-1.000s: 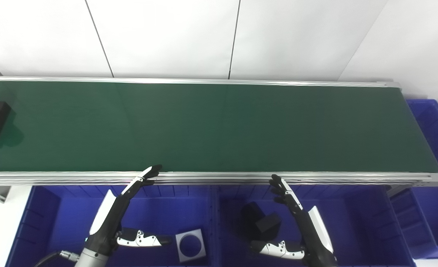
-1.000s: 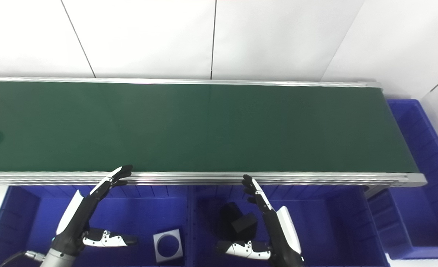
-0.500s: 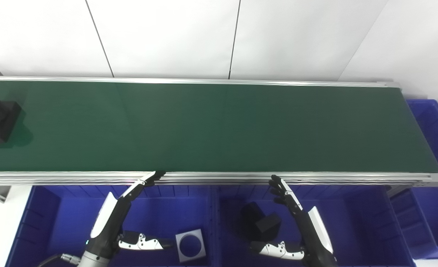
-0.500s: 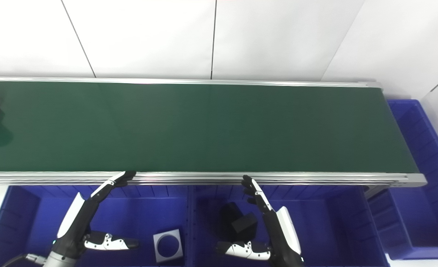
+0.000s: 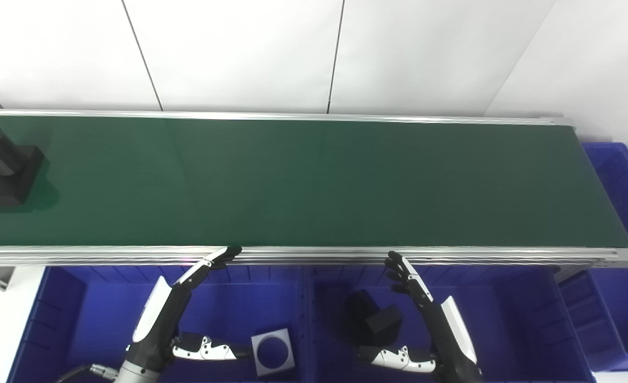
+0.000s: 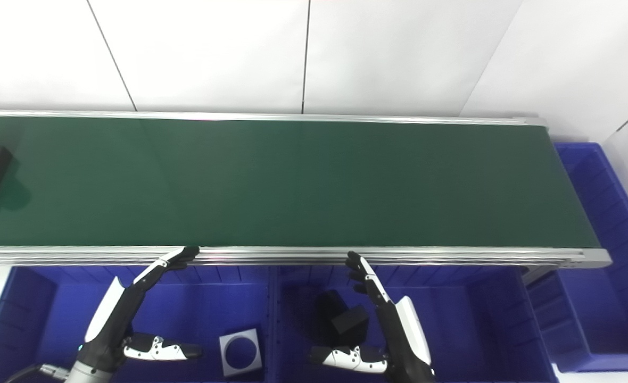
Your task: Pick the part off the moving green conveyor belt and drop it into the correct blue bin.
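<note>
Black, the part (image 5: 6, 169) rides the green conveyor belt (image 5: 314, 181) at nine o'clock, well apart from both hands. Left hand (image 5: 178, 314) and right hand (image 5: 426, 324) hang released and empty; best reach left, fingers spread, once it nears.

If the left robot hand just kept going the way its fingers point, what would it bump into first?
Probably the belt's metal rail: the left robot hand points up and right, fingertips already at that rail. Past it lies bare green belt. Height is hard to judge.
</note>
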Robot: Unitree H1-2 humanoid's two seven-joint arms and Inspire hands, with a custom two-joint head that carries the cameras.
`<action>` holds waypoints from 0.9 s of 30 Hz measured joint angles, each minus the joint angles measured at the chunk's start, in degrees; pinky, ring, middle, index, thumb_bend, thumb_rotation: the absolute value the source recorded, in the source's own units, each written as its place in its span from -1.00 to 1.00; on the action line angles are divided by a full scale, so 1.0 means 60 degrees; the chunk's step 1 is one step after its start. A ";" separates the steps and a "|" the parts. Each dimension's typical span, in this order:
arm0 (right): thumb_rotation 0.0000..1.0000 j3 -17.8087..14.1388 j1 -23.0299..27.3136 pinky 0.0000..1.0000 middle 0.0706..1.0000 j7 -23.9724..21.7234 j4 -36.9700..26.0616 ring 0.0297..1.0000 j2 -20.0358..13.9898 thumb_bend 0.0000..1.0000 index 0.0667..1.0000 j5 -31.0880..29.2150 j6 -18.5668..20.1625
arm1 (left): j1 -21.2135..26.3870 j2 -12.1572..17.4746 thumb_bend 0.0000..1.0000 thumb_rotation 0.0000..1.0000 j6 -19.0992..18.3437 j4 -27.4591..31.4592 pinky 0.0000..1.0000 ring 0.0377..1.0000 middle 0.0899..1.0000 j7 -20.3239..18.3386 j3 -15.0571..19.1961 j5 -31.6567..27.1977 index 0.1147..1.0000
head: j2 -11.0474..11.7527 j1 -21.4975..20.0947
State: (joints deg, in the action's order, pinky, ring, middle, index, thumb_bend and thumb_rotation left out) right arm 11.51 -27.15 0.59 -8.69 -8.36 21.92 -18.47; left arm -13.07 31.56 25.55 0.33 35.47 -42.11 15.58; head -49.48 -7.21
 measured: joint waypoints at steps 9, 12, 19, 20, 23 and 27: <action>-0.16 -0.0029 -0.0132 0.54 0.81 -0.0067 -0.0754 0.72 -0.0134 0.82 0.91 -0.0016 0.0008 | -0.0076 0.0186 0.99 -0.16 0.0000 0.0162 0.50 0.62 0.65 -0.0039 -0.0120 -0.0010 0.60 | 0.0688 0.2139; -0.24 -0.0119 0.0019 0.50 0.74 -0.0366 -0.2157 0.67 -0.0343 0.89 0.85 -0.0159 0.0178 | -0.0113 0.0153 0.98 -0.17 0.0000 0.0171 0.52 0.64 0.67 -0.0165 -0.0168 -0.0018 0.62 | 0.1011 0.2681; -0.28 -0.0215 0.1933 0.55 0.77 -0.1256 -0.3347 0.73 -0.0381 0.92 0.86 -0.0575 0.1327 | 0.0017 -0.0210 1.00 -0.24 0.0000 0.0056 0.52 0.61 0.63 0.0197 -0.0475 -0.0012 0.58 | 0.1802 0.3677; -0.29 -0.0217 0.2155 0.53 0.75 -0.1361 -0.3403 0.72 -0.0388 0.94 0.85 -0.0600 0.1509 | 0.0018 -0.0220 1.00 -0.25 0.0000 -0.0007 0.52 0.61 0.63 0.0256 -0.0533 -0.0013 0.58 | 0.1802 0.3677; -0.26 -0.0192 0.2852 0.51 0.73 -0.1735 -0.3486 0.69 -0.0380 0.96 0.84 -0.0586 0.2137 | 0.0030 -0.0217 1.00 -0.27 0.0000 -0.0098 0.51 0.61 0.63 0.0412 -0.0592 -0.0020 0.58 | 0.2137 0.3954; -0.26 -0.0086 0.3723 0.48 0.69 -0.2107 -0.3551 0.67 -0.0348 0.99 0.82 -0.0464 0.2678 | 0.0240 -0.0222 1.00 -0.25 0.0000 -0.0243 0.50 0.61 0.64 0.0506 -0.0656 -0.0070 0.57 | 0.2358 0.3999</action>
State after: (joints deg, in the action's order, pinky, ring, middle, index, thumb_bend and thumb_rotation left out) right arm 11.00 -4.81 -12.06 -30.00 -10.45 19.13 -2.41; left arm -11.62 30.23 25.55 -1.13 38.51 -46.04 15.16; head -35.34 16.79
